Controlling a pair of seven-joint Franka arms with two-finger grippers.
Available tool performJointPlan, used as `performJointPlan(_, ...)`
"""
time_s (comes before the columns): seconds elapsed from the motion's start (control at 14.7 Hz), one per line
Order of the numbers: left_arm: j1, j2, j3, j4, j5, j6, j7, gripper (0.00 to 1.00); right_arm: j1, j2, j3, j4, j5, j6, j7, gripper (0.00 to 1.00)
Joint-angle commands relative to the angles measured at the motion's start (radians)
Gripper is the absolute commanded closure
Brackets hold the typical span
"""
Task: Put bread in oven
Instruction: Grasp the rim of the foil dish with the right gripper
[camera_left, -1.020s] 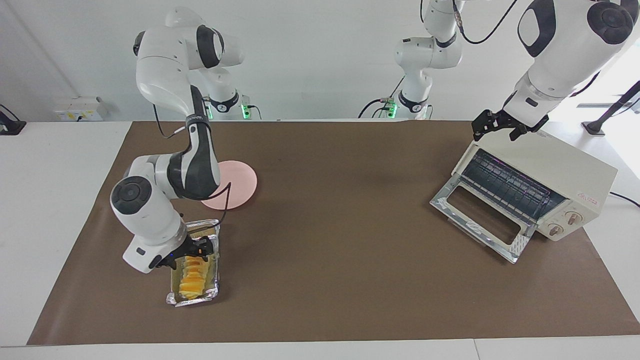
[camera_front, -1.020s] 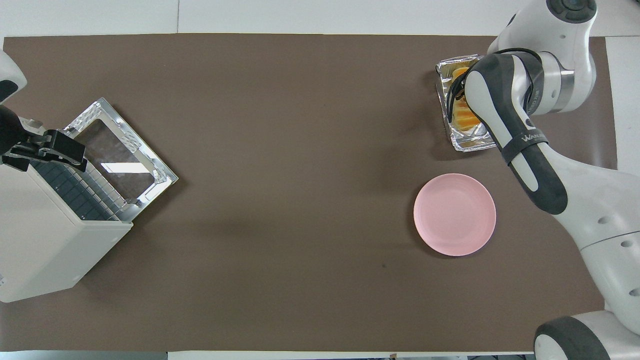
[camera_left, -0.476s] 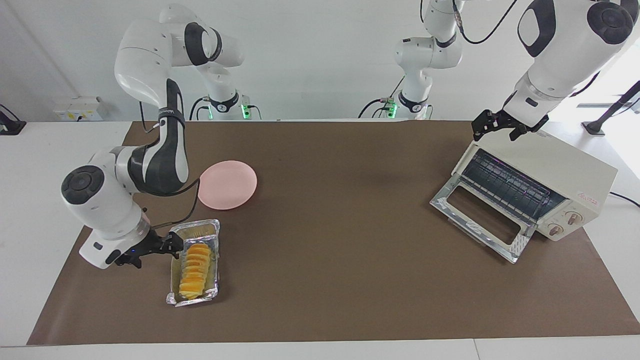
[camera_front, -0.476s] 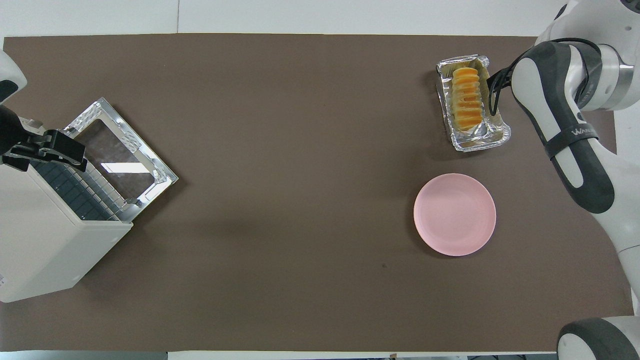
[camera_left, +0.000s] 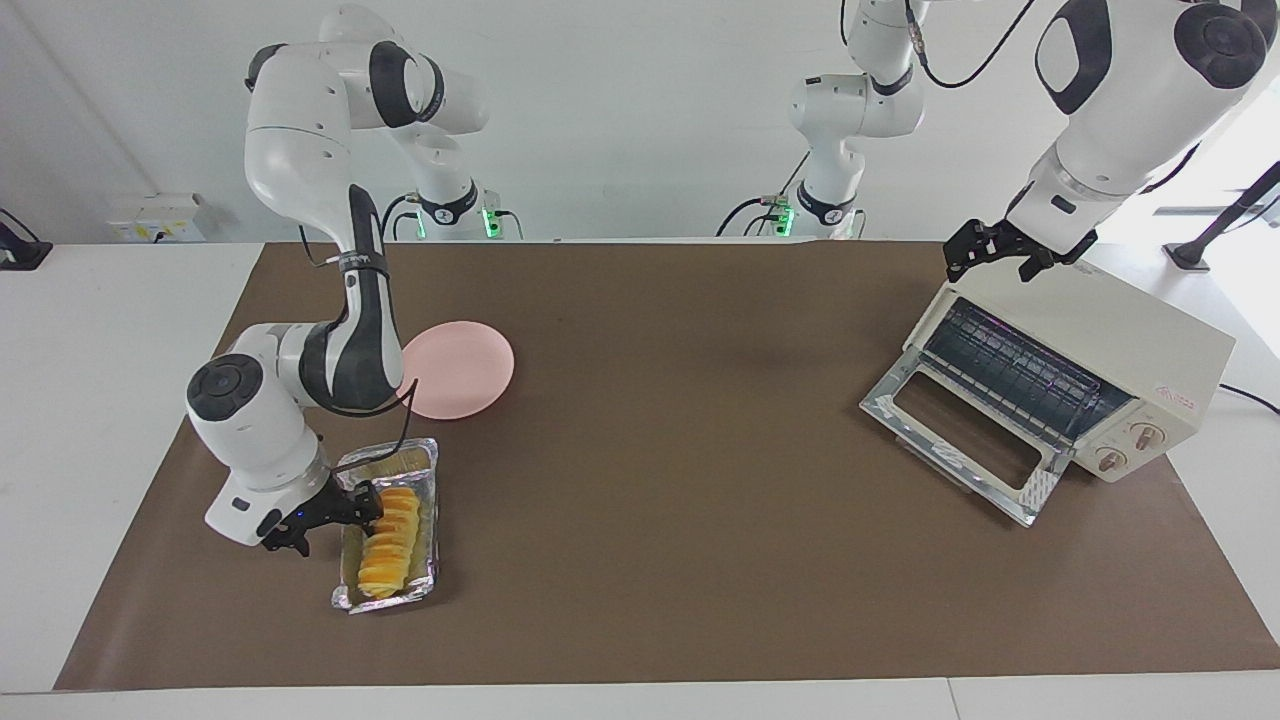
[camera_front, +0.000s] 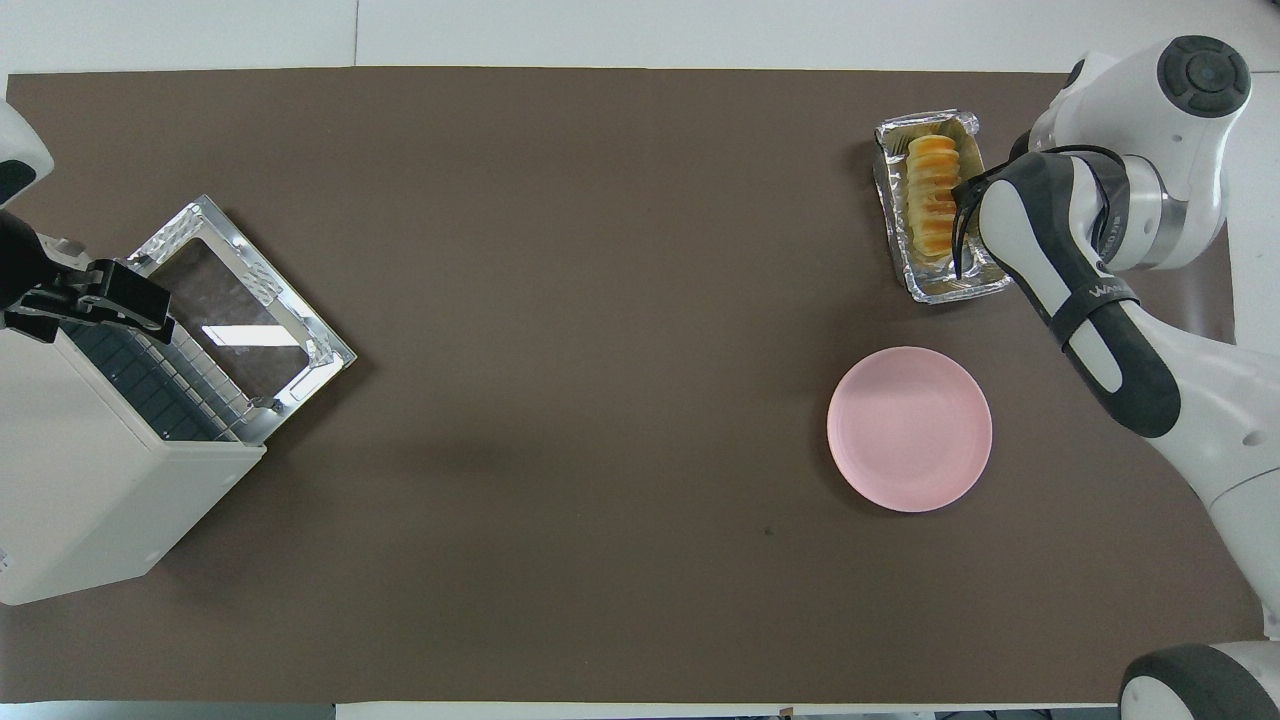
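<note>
White wall backs a table (camera_left: 640, 600) covered by a brown mat.

Facing view: the bread (camera_left: 388, 540) lies lengthwise in a crinkled foil tray (camera_left: 432, 500) near the table corner at the right arm's end, on the edge away from the robots. The right gripper (camera_left: 330, 515) is low at the tray's long side, level with the loaf's nearer end. Its fingers appear to be apart, though they are dark against the mat and I cannot tell for certain; nothing is held. Judgement: this placement suits a sideways approach across the loaf's narrow width. A pink plate (camera_left: 455, 368) sits nearer the robots than the tray and apart from it. The oven (camera_left: 1070, 365) stands at the left arm's end, turned at an angle, its glass door (camera_left: 960, 440) dropped flat on the mat and its wire rack (camera_left: 1010, 365) exposed, so it is ready to receive the loaf. The left gripper (camera_left: 995, 250) hangs over the oven's top rear corner and waits; its jaws are open.

Overhead view: the bread (camera_front: 932, 198) fills most of the tray (camera_front: 895, 215). The right arm's forearm hides most of its gripper, so contact cannot be confirmed. The plate (camera_front: 909, 429) is bare. The left gripper (camera_front: 95, 300) is over the oven (camera_front: 90, 490) well above the rack, clear of the open door (camera_front: 240, 325).
</note>
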Motion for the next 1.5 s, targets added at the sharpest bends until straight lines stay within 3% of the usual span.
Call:
performJointPlan(0.0,0.004,-0.025,-0.004,-0.029,0.022,0.004,0.0,0.0,-0.009,-0.048,0.009,-0.062,-0.006,0.019,-0.015,0.7)
performJointPlan(0.07,0.004,-0.025,-0.004,-0.029,0.022,0.004,0.0,0.0,-0.009,-0.048,0.009,-0.063,0.001,0.027,-0.01,0.89)
performJointPlan(0.14,0.004,-0.025,-0.004,-0.029,0.022,0.004,0.0,0.0,-0.008,-0.048,0.009,-0.068,0.003,0.037,-0.006,1.0)
performJointPlan(0.34,0.004,-0.025,-0.004,-0.029,0.022,0.004,0.0,0.0,-0.005,-0.049,0.013,-0.088,0.006,0.076,0.034,1.0)
performJointPlan(0.68,0.004,-0.025,-0.004,-0.029,0.023,0.004,0.0,0.0,-0.009,-0.051,0.023,-0.066,0.034,0.039,0.037,1.0)
performJointPlan(0.95,0.004,-0.025,-0.004,-0.029,0.022,0.004,0.0,0.0,0.006,-0.071,0.039,0.11,0.055,-0.286,0.04,1.0)
performJointPlan(1.16,0.004,-0.025,-0.004,-0.029,0.022,0.004,0.0,0.0,0.035,-0.123,0.069,0.17,0.092,-0.436,0.089,1.0)
performJointPlan(1.43,0.004,-0.025,-0.004,-0.029,0.022,0.004,0.0,0.0,0.266,-0.144,0.06,0.233,0.097,-0.527,0.449,1.0)
